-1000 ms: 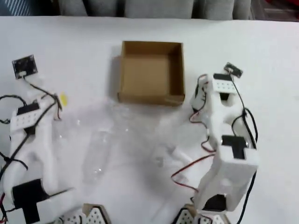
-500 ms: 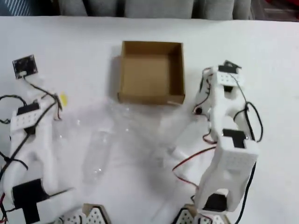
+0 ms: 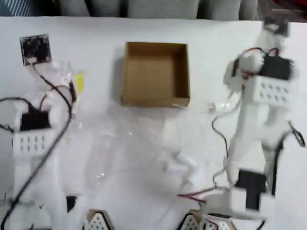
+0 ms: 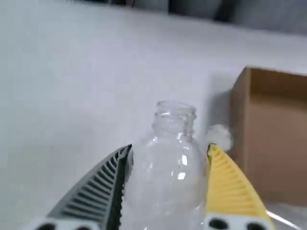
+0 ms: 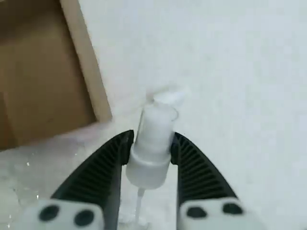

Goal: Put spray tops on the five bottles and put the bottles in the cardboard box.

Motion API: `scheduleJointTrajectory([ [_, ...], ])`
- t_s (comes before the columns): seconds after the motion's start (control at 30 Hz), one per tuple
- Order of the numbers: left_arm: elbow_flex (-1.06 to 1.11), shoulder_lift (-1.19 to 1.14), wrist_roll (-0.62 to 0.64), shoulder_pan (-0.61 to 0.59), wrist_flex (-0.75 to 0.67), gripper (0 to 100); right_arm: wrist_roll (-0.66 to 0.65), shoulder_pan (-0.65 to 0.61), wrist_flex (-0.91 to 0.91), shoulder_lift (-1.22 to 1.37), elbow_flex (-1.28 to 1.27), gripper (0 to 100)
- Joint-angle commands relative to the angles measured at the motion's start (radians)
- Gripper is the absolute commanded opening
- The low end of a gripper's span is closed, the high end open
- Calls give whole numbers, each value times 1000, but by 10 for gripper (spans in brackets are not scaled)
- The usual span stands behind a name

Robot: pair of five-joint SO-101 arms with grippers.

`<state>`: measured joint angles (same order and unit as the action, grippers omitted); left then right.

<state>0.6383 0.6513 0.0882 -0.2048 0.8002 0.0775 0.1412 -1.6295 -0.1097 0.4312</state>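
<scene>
between left fingers [image 4: 100, 188], half-hidden bottle [image 4: 166, 173]

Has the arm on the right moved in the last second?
Yes. The right arm has swung away from the cardboard box, toward the far edge of the table.

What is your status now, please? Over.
Left gripper shut on uncapped bottle. Right gripper shut on spray top. Loose bottles lie on table near cardboard box; none inside.

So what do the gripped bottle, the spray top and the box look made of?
Bottle: clear glossy plastic, probably; you see through it and it glints. Spray top: opaque white plastic, matte-looking. Box: brown cardboard, dull plain tan walls.
</scene>
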Motion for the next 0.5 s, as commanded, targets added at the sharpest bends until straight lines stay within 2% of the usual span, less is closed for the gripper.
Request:
scheduleJointTrajectory([
  [0.0, -29, 302, 9, 151, -81, 23, -74, 5, 136, -203, 86, 17],
  [0.17, 167, 549, 9, 348, -129, 23, -115, 5, 315, -371, 103, 18],
  [0.3, 404, 754, 9, 483, -229, 23, -140, 4, 397, -464, 100, 18],
  [0.47, 628, 1010, 9, 588, -342, 22, -137, -148, 486, -547, 100, 18],
])
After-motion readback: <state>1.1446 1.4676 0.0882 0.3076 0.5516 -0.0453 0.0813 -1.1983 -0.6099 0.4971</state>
